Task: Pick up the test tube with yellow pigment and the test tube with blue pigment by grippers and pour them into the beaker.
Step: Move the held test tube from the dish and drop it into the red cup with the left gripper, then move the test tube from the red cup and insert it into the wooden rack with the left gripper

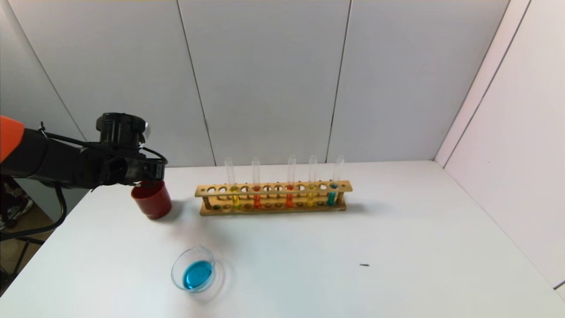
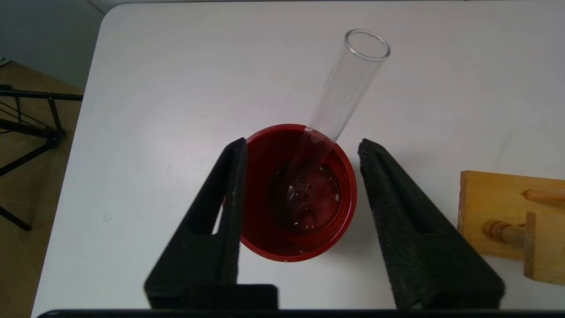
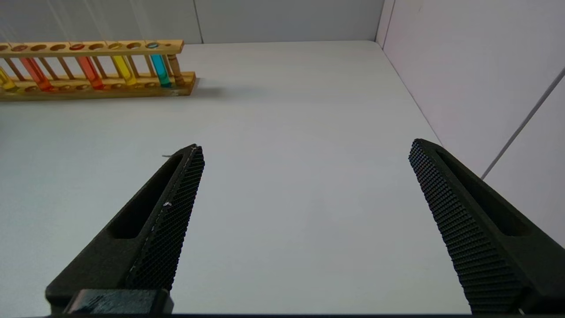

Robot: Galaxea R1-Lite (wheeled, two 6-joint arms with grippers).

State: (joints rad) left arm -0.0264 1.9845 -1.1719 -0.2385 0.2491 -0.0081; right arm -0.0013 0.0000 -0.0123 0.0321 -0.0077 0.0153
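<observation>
Directly under the left gripper (image 2: 300, 150) stands a dark red cup (image 2: 298, 194), and an empty clear test tube (image 2: 342, 92) leans inside it, its mouth tilted away from the gripper. The fingers are spread to either side of the cup and touch neither cup nor tube, so this hand is released. No brand or readable writing shows on any object.

Only the left wrist view shows the tube in the cup; in the head view the gripper (image 1: 148, 174) hides it. Beside the cup, toward the robot's right, stands a wooden rack (image 1: 273, 197) with five upright tubes: the test tube with yellow pigment (image 1: 311, 187), the test tube with blue pigment (image 1: 334, 187) at the rack's far end, two orange-red tubes, and one more yellowish tube. Nearer the robot than the cup sits the beaker (image 1: 197, 270), with blue liquid in it.

Ahead of the right gripper (image 3: 304, 176), whose fingers are wide apart and hold nothing above bare table (image 3: 287, 132), the rack stands well apart.
</observation>
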